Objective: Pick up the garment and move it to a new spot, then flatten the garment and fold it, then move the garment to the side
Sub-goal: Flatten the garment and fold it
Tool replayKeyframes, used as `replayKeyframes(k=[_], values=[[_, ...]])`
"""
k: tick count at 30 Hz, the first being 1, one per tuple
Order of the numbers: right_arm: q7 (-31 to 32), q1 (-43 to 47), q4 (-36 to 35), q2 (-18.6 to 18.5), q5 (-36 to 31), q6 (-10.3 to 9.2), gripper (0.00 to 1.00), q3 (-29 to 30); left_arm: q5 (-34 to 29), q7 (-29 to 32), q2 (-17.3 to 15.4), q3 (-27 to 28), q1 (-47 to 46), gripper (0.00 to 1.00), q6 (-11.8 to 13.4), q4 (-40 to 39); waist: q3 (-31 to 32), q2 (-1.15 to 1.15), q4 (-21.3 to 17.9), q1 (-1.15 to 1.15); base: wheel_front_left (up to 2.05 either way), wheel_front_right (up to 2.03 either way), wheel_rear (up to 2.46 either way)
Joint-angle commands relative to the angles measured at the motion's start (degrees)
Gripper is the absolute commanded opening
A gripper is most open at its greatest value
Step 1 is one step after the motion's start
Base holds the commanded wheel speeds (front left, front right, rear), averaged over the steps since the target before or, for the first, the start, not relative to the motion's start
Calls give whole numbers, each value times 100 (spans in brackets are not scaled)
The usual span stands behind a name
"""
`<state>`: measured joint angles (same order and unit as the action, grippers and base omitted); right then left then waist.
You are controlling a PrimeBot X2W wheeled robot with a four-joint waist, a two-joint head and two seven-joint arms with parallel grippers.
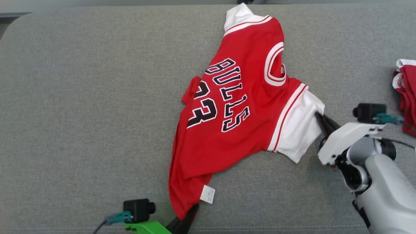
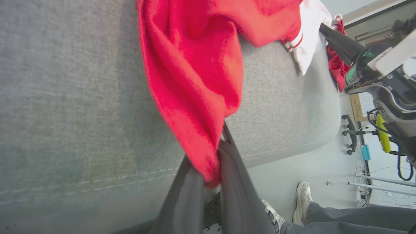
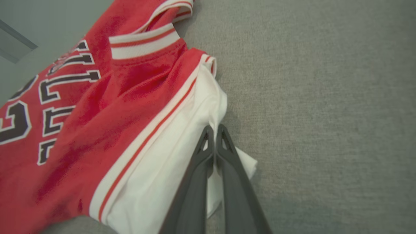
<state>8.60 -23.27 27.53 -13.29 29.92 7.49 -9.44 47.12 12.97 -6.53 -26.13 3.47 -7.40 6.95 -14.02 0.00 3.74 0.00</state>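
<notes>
The garment (image 1: 234,130), a red jersey with white sleeves and the word BULLS in black and white letters, lies spread on the grey fabric bench (image 1: 81,113), a little to the right of its middle. It stretches from the far edge down to the near edge. Its collar points to the right edge, and a number under the letters is partly hidden by a fold. The left end effector (image 1: 190,213) is at the near edge of the bench. Its two dark fingers are closed together on the lower corner of the red hem, and in the left wrist view the cloth (image 2: 195,81) passes between the fingers of this end effector (image 2: 208,156) and rises away from them. A small white label (image 1: 207,194) hangs from the hem just beside this grip. The right end effector (image 1: 318,116) is closer to the right edge of the bench, and its fingers are pressed together on the outer edge of the white sleeve (image 1: 299,130). In the right wrist view the fingertips of this end effector (image 3: 214,130) touch each other, with the white cloth (image 3: 162,169) pinched between them. At the right edge of the bench lies another red and white garment (image 1: 406,94), crumpled, well apart from the jersey. In the left wrist view a person's shoes (image 2: 304,201) stand on the floor beyond the bench.
</notes>
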Motion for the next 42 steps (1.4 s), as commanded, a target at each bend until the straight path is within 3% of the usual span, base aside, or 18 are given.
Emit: replayKeyframes(k=[1,6,11,19,25,28,32,37,42], values=[[-137,-90,-378,-57,501,-2,0,285,226,-60,-205,62,24,0,-11,-264,129,0,-106,0,0,0,0],[-96,-116,-1672,-223,1643,0,0,1064,872,36,-799,331,212,0,-12,-1567,359,0,-234,0,0,0,0],[137,-40,-2611,-294,2088,-1,0,1681,1313,177,-1244,654,366,0,-12,-2655,521,0,-325,0,0,0,0],[887,-176,-4092,-6,2349,0,0,2517,1559,352,-1647,1072,303,0,62,-4254,686,0,-441,0,0,0,0],[1591,-880,-4694,182,2047,0,0,2897,1537,716,-2086,1619,-636,0,217,-4778,285,0,-408,0,0,0,0],[1899,-1559,-4524,182,1592,-1,0,2950,1674,1082,-2337,1815,-1665,0,243,-4425,-99,0,-330,0,0,0,0],[2106,-2756,-3921,306,942,-1,0,2792,1705,1574,-2441,1730,-3366,0,351,-3453,-656,0,-286,0,0,0,0],[1967,-4391,-2709,446,36,0,0,2487,1264,1826,-2170,1338,-5514,0,360,-1799,-1375,0,-215,0,0,0,0],[1394,-5832,-1438,660,-673,0,0,2213,367,1321,-1945,1149,-7380,0,292,-60,-1852,0,-245,0,0,0,0]])
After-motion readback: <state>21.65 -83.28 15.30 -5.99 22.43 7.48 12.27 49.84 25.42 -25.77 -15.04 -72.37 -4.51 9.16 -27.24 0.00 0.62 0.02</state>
